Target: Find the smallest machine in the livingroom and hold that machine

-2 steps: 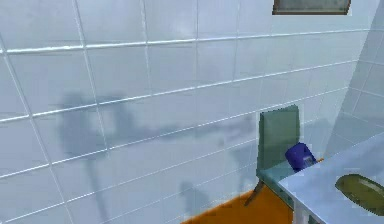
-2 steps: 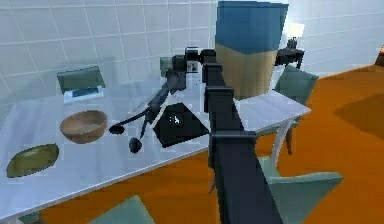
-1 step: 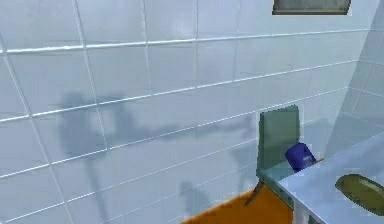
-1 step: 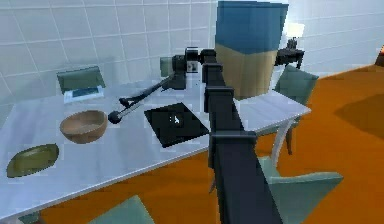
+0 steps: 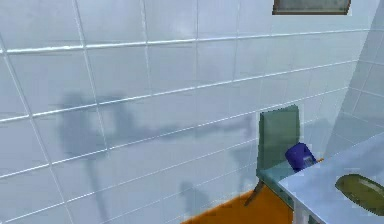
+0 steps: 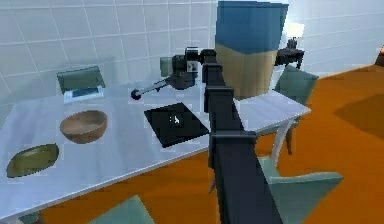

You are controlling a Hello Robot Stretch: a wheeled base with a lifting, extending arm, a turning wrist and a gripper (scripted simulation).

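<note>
On the white desk (image 6: 120, 150), a wooden bowl (image 6: 83, 125) sits left of a flat black slab (image 6: 175, 122) (probably the small machine, roughly square). The fingers (image 6: 150, 88) point left just beyond the slab; I cannot tell their state. A tall box (image 6: 248, 50) stands right of the slab, with orange floor (image 6: 340, 120) farther right.

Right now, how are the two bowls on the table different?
The brown bowl is deep with high sides; the green bowl is shallow, almost flat. The brown bowl looks light brown like wood; the green bowl is dull olive. The brown bowl is round, the green one oval; both look empty and sit on the pale table.
</note>
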